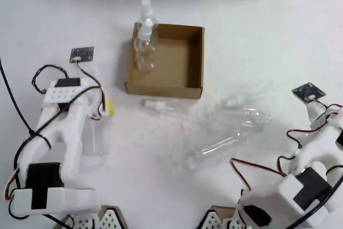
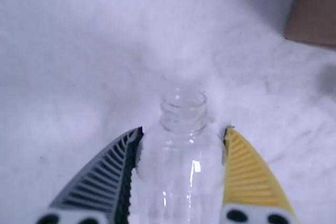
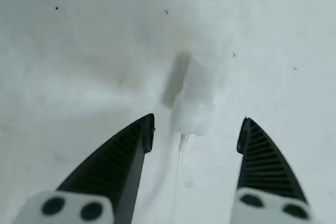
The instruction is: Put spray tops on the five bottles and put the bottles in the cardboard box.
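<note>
1. The left gripper (image 2: pixel 182 129) is clamping an uncapped bottle (image 2: pixel 181 182) between its fingers.
2. The right gripper (image 3: pixel 197 119) is gaping wide around a spray top (image 3: pixel 193 103) on the table.
3. The high view is showing the cardboard box (image 1: pixel 166 88) beyond the left gripper, holding a capped bottle (image 1: pixel 144 44).

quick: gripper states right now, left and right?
Left gripper: closed on a clear bottle with no top on it.
Right gripper: open over a loose spray top, not gripping it.

Clear bottle (image 2: pixel 178 177), brown cardboard box (image 1: pixel 161 88)
</note>
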`<action>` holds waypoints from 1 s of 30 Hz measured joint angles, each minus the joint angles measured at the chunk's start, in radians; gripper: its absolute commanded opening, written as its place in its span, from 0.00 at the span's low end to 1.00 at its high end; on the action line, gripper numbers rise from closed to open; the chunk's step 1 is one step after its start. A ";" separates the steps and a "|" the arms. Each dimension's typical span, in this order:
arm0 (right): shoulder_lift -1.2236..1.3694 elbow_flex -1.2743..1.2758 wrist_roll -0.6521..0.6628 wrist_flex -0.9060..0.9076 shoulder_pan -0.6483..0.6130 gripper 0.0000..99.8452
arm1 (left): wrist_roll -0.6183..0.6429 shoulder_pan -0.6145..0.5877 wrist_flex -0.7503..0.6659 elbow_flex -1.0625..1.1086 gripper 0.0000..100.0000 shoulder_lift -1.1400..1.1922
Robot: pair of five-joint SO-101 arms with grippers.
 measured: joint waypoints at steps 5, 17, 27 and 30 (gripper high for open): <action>0.060 0.000 0.005 -0.037 0.002 0.14 | 0.000 0.000 0.000 0.000 0.08 0.000; 0.078 0.000 0.009 -0.072 0.002 0.03 | 0.000 0.000 0.000 0.000 0.08 0.000; 0.005 -0.023 -0.094 0.018 0.002 0.02 | 0.000 0.000 0.000 0.000 0.07 0.000; -0.097 -0.091 -0.236 0.135 -0.002 0.02 | 0.000 0.000 -0.020 0.002 0.07 0.000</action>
